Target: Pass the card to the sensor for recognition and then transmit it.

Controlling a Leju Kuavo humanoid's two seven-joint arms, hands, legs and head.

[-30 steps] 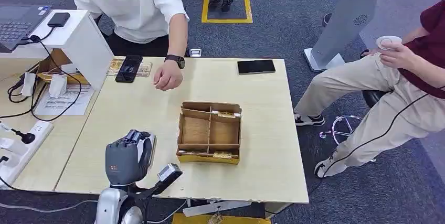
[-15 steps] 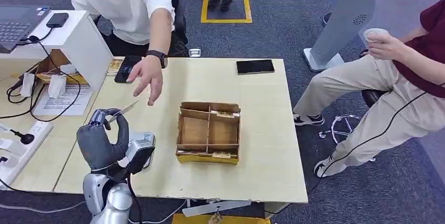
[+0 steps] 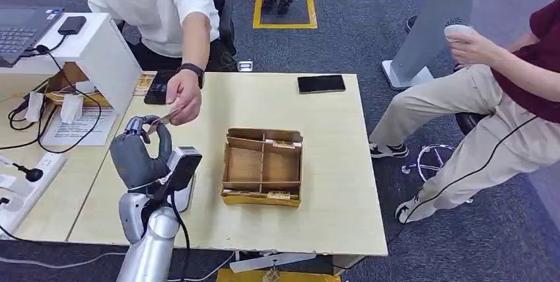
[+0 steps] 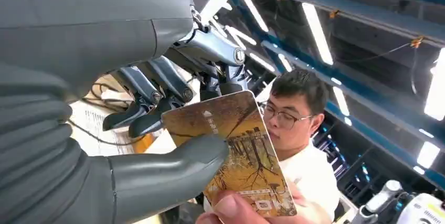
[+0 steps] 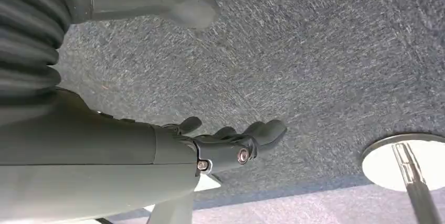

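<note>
Pale wood table (image 3: 330, 137) spans the head view, with a person in a white shirt (image 3: 168, 4) leaning in from 11 o'clock and a second person in beige trousers (image 3: 482, 117) seated at 3 o'clock, holding a white cup (image 3: 457, 30). Near the table's centre sits a brown cardboard divider box (image 3: 263, 166), with a black phone (image 3: 321, 84) lying at its 1 o'clock near the far edge. At 9 o'clock of the box the robot's left hand (image 3: 139, 156) is raised, pinching a gold patterned card (image 4: 236, 156) between thumb and fingers while the white-shirted person's hand (image 3: 183, 100) grips the card's other end. Just beside the left hand, a small white sensor (image 3: 178, 193) rests on the tabletop. Right hand (image 5: 231, 140) hangs over grey carpet, fingers loosely apart, holding nothing.
</note>
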